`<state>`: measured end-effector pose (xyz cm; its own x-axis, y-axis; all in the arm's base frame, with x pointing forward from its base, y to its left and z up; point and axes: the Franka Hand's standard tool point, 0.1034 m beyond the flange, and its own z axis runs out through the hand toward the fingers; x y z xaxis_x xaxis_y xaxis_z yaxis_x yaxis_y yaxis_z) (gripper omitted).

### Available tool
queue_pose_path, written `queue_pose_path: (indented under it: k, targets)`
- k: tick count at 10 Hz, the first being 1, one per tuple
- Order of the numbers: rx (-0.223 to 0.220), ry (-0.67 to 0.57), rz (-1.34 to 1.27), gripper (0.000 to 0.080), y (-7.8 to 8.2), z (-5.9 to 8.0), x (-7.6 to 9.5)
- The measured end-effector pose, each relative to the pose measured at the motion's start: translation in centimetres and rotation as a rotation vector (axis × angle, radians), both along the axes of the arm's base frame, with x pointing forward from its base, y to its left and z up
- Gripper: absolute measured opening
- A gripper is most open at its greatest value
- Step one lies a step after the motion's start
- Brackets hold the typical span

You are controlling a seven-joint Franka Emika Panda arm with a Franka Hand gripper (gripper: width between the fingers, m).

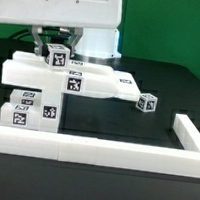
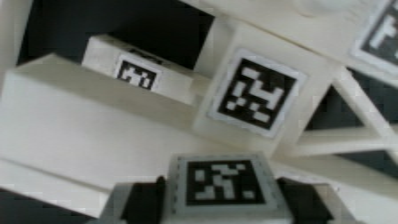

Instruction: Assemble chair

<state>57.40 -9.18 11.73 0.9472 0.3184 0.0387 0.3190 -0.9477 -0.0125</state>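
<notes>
I am finding the tips of the end effector [image 1: 54, 43] hiding behind a tagged chair block [image 1: 58, 55]; the arm [image 1: 88, 11] is running off the exterior view's edge, and the wrist view's chair parts [image 2: 107, 110] are blurring.

Each matte white chair part [image 1: 35, 76] bears a black-and-white square tag [image 2: 254, 92].

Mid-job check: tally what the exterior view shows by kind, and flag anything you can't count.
Arm: 1
Rail: 1
Held block: 1
Stray block: 1
Chair cluster: 1, its pieces too merged to count
Total: 5
</notes>
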Motion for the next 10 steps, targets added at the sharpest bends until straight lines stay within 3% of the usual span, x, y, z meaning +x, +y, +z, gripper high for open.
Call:
queue_pose_path:
  k: [3,10]
  targets:
    - [0.001,-0.018,-0.225,0.0285,-0.22,-0.03,0.11]
    - [0.049,-0.024,-0.848,0.0285,0.05,-0.07,0.33]
